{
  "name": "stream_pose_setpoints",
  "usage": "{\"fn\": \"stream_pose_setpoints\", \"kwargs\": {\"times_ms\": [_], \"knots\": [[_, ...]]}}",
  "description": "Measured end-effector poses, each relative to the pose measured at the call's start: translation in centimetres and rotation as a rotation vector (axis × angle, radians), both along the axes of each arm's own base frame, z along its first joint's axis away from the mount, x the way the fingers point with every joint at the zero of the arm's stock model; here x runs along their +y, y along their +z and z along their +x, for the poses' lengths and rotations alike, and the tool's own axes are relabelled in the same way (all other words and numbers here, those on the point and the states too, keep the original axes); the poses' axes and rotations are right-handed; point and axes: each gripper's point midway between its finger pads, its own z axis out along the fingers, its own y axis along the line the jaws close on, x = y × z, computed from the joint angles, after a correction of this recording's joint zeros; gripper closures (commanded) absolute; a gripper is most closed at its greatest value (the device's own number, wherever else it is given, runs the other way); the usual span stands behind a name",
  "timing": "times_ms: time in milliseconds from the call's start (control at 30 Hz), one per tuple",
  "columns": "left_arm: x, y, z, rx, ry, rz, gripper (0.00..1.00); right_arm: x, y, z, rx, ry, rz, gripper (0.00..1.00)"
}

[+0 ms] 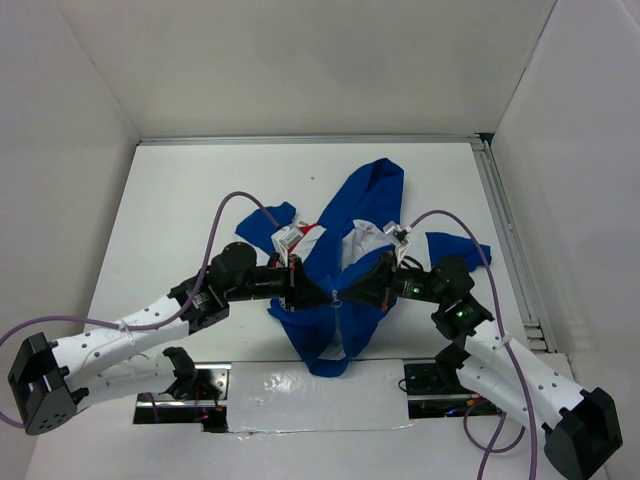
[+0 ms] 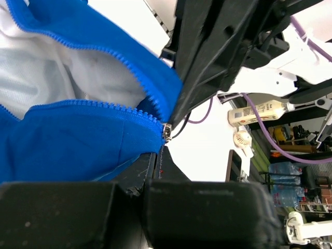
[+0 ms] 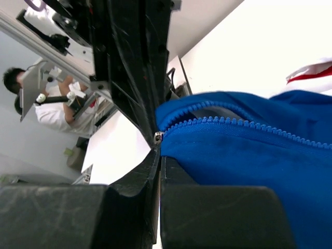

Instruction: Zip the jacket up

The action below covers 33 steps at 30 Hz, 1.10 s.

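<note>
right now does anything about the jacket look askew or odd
Nothing looks damaged, but the jacket lies bunched and twisted rather than flat. Its upper front gapes, showing white lining, with the zipper slider only partway up. The left gripper and right gripper both pinch it by the slider.

Blue hooded jacket (image 1: 365, 200), mostly unzipped, in the middle of the scene.
I saw it lying with hood far and hem near. The zipper slider (image 2: 166, 130) sat low, with teeth joined only below it. Above, the front gaped over white lining (image 1: 360, 245), with a red-and-white panel (image 1: 310, 235) at left.
</note>
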Motion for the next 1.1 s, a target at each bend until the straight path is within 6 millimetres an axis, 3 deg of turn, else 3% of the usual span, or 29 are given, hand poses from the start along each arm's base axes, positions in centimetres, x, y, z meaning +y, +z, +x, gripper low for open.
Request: {"fn": "stream_pose_setpoints", "kwargs": {"times_ms": [433,500,600,700,933,1100], "knots": [[0.1,-1.0,-0.5,-0.062,0.015,0.036,1.00,0.3,-1.0,0.9,0.083,-0.047,-0.030,0.99],[0.2,-1.0,-0.5,-0.065,0.030,0.040,1.00,0.4,-1.0,1.1,0.098,-0.052,-0.051,0.89],[0.4,-1.2,-0.3,-0.055,0.052,0.051,1.00,0.5,-1.0,1.9,0.115,-0.080,-0.100,0.66],[0.5,-1.8,-0.6,-0.031,0.055,0.075,1.00,0.4,-1.8,2.5,0.125,-0.114,-0.155,0.53],[0.8,-4.7,0.0,0.180,0.163,0.196,1.00,0.0,-5.0,2.2,0.180,-0.165,-0.310,0.40],[0.6,-4.3,1.2,0.297,0.255,0.230,1.00,-0.5,-5.8,1.3,0.119,-0.204,-0.412,0.36]]}}
